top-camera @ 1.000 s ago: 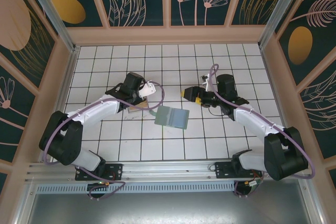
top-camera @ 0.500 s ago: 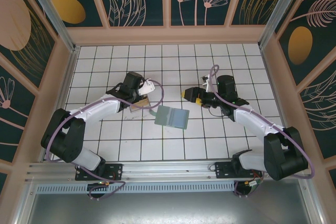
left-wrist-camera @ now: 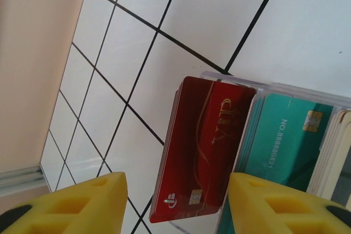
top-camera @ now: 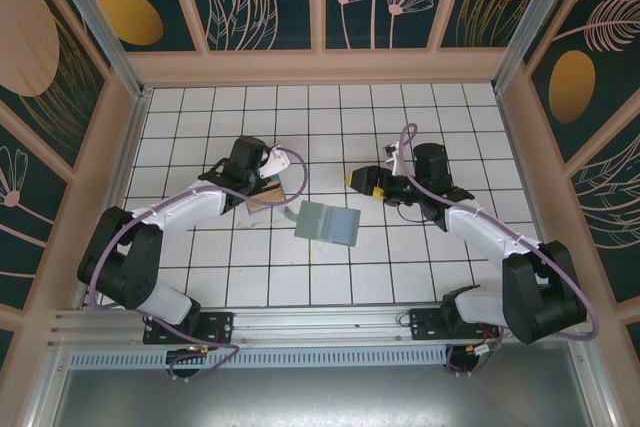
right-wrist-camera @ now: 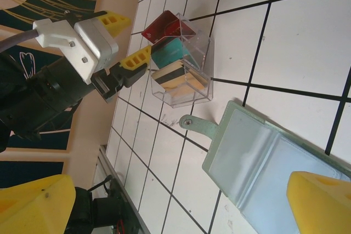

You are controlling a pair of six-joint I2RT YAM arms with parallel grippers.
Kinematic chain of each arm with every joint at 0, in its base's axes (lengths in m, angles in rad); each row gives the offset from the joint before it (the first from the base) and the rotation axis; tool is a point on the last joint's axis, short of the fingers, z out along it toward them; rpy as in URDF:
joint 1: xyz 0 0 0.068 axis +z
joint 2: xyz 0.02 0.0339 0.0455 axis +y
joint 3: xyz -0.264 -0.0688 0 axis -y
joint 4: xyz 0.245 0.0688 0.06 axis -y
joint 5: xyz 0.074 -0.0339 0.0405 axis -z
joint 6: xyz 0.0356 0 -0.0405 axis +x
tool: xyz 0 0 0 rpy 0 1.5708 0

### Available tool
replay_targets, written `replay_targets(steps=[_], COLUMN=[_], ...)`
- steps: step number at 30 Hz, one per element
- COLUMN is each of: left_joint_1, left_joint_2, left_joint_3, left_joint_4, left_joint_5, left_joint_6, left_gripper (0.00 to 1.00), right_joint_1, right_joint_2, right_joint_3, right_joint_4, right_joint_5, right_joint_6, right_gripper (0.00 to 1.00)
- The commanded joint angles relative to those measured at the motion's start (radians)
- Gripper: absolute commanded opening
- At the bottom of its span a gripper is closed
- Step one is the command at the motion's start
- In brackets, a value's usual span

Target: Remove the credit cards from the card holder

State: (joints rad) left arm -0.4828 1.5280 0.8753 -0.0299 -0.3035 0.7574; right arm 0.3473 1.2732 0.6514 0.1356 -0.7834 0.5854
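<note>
Showing "VIP", the red card (left-wrist-camera: pixel 203 146) stands beside the numbered teal card (left-wrist-camera: pixel 279 141).

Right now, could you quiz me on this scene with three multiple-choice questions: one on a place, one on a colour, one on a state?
1. Where are the cards?
A. inside the wallet
B. in the clear tray
C. stacked on the wallet

2. What colour is the VIP card?
A. purple
B. orange
C. red

3. How does the wallet lie?
A. opened flat
B. folded shut
C. standing on edge

Answers:
1 B: the cards stand upright between the tray's clear walls.
2 C: the left wrist view shows it red.
3 A: its pale inside faces up on the tiles.
</note>
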Motion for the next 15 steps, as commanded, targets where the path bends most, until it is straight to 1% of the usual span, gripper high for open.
replay_targets(steps=[1, 3, 5, 11, 15], left_joint_1=[0.009, 0.009, 0.009, 0.016, 0.053], left_joint_2=[-0.028, -0.028, -0.02, 0.019, 0.038], left_joint_3=[0.014, 0.005, -0.012, -0.001, 0.042], left_joint_4=[-0.019, -0.006, 0.041, 0.1, 0.103], left_joint_5=[0.037, 0.03, -0.015, -0.074, -0.079], left_joint_6=[-0.036, -0.038, -0.042, -0.066, -0.113], left_gripper=[0.53, 0.55, 0.53, 0.5, 0.47], right_joint_1=[-0.008, -0.008, -0.008, -0.008, -0.008], right_joint_2=[-0.001, 0.0, 0.0, 0.005, 0.005], right_joint_3=[-0.017, -0.016, -0.018, -0.017, -0.019], right_joint_4=[0.038, 0.041, 0.047, 0.05, 0.053], right_joint_5=[-0.017, -0.017, -0.019, -0.024, -0.022], right_joint_6=[0.004, 0.007, 0.009, 0.011, 0.011], right_gripper=[0.99, 0.99, 0.99, 0.99, 0.99])
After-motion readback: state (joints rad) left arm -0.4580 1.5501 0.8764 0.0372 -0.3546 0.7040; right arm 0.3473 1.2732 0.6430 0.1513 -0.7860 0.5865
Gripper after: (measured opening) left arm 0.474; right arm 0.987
